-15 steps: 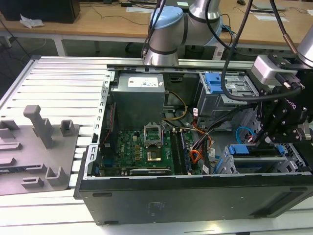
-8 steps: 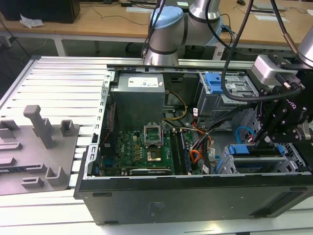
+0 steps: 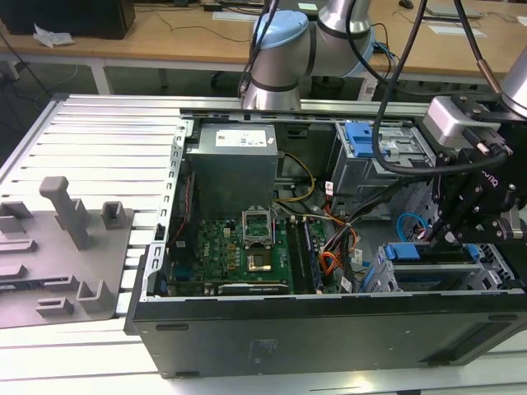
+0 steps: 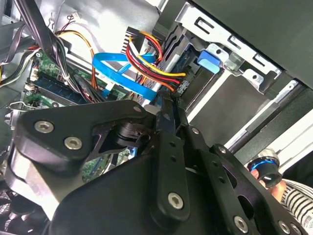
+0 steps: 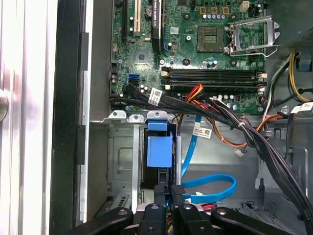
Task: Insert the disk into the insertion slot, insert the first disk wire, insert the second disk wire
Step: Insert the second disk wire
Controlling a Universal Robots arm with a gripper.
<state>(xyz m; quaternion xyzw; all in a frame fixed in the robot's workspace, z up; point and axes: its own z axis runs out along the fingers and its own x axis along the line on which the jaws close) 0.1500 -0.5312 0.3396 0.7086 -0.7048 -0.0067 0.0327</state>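
The gripper is held at the insertion slot, jaws closed on a connector beside the disk.

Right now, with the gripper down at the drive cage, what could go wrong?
1. The gripper works among loose cables; the blue flat cable curls right beside its fingers and could snag.
2. The multicoloured power wires arch just above the gripper, so a lift might tug them.
3. The black cable bundle crosses the motherboard nearby.
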